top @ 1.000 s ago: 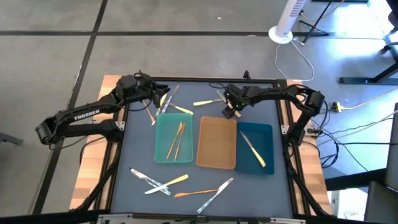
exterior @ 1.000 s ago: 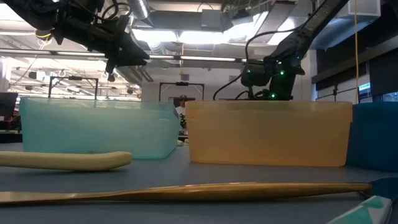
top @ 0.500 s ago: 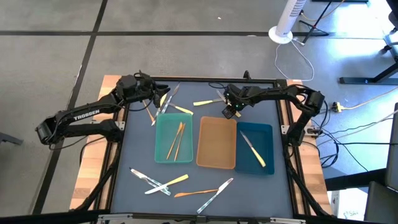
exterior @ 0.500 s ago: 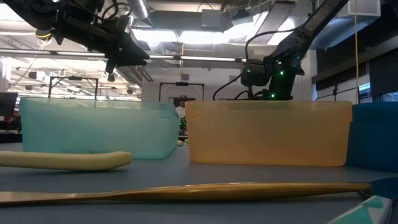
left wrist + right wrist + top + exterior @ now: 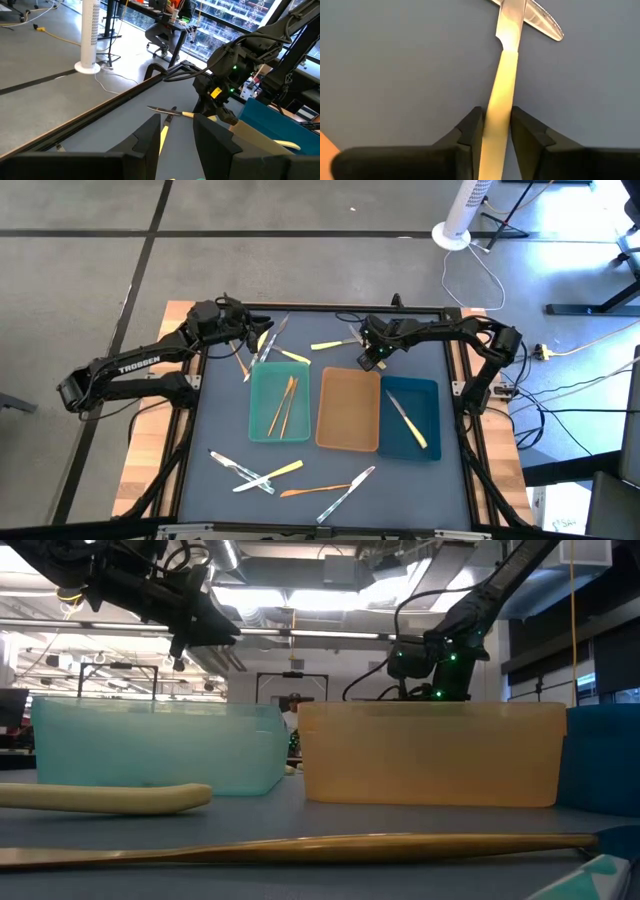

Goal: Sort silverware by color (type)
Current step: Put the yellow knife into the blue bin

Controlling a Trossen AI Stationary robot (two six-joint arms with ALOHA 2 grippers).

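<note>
Down at the counter (image 5: 210,420), just behind the tan tray (image 5: 348,411), the right tool (image 5: 495,131) has its fingers pinched snug on a yellow-handled utensil (image 5: 503,80) whose silver end crosses another silver piece (image 5: 540,17). Beside it sit three trays: teal tray (image 5: 279,407) with two gold sticks, tan one bare, blue tray (image 5: 410,416) with one utensil. Left tool (image 5: 174,135) hangs part-open, holding nothing.

Teal tray (image 5: 258,420), tan tray (image 5: 347,410), dark-blue tray (image 5: 425,405) side by side on table (image 5: 210,420); white fan (image 5: 462,215) beyond.
</note>
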